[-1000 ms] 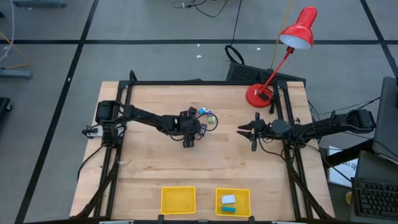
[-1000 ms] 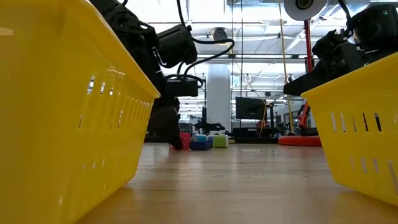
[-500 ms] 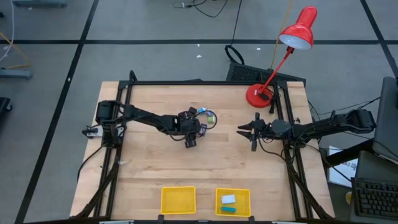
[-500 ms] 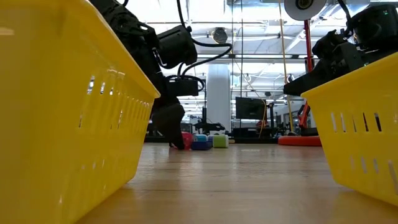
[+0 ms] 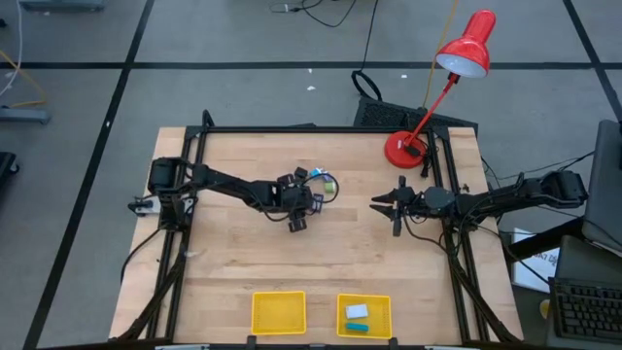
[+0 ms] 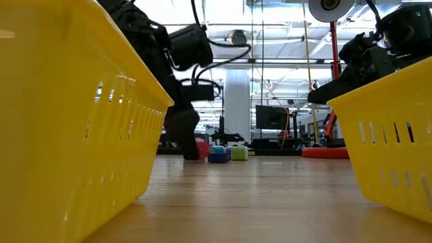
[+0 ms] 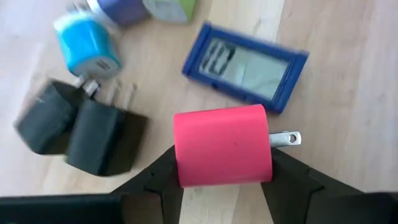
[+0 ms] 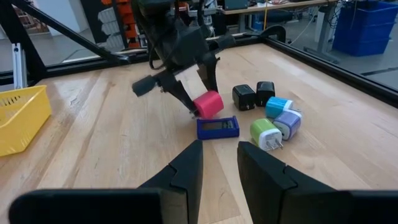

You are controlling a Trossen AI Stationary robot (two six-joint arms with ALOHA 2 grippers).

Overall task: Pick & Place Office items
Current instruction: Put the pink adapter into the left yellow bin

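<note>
The left pincer (image 7: 222, 186) is down among the cluster of office items near the middle of the bench (image 5: 233, 253), and its two fingers are pressed against the flanks of the pink-red charger (image 7: 222, 154). In the left wrist view the cube sits squarely between the finger pads with no gap on either side. That grip looks chosen on purpose: the flat sides are taken, leaving the metal prongs (image 7: 285, 137) sticking out free to one side rather than trapped under a finger.

Just beyond the pincer lies the blue-framed flat item (image 7: 245, 66), close to the held cube, so any lift probably wants to go straight up to avoid nudging it. Off to one side of the pincer sit two black chargers (image 7: 81, 129) side by side, with the light blue charger (image 7: 87, 50) just past them. Farther out, the right wrist view picks up the green charger (image 8: 266, 133) and a purple one (image 8: 287, 123) touching each other.

The right pincer (image 8: 219, 163) hangs above the bench well apart from the cluster, fingers drawn narrow with only a slim gap and nothing between them; it looks parked, watching.

Two yellow trays wait at the near edge, well away from both pincers: the left tray (image 5: 279, 313) shows nothing inside, while the right tray (image 5: 364, 316) already holds a white item (image 5: 357, 311) and a teal one (image 5: 357, 328). The pink-red cube is presumably headed there.
</note>
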